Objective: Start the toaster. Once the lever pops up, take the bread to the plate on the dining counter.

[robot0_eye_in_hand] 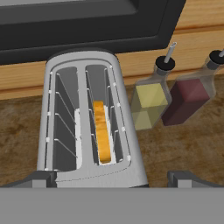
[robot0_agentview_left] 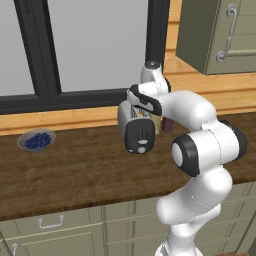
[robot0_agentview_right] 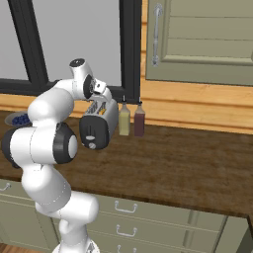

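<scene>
The silver toaster [robot0_eye_in_hand: 87, 118] stands on a dark brown wood-grain counter [robot0_agentview_left: 75, 175] below the window. Its black end panel [robot0_agentview_left: 140, 136] faces the base cameras, and the lever [robot0_agentview_left: 141, 141] is a small light tab on it just above the round knob. The bread [robot0_eye_in_hand: 102, 131] stands on edge in the right-hand slot in the hand view, its tan top edge showing. My gripper [robot0_eye_in_hand: 113, 179] hangs open right above the toaster, fingertips [robot0_eye_in_hand: 37, 179] spread wide with nothing between them. The plate is out of view.
A yellow bottle [robot0_eye_in_hand: 148, 105] and a dark red bottle [robot0_eye_in_hand: 188, 98] stand close beside the toaster, against the wooden back wall. A grey bowl of blueberries [robot0_agentview_left: 36, 140] sits further left on the counter. A wall cabinet [robot0_agentview_right: 202, 39] hangs to the right.
</scene>
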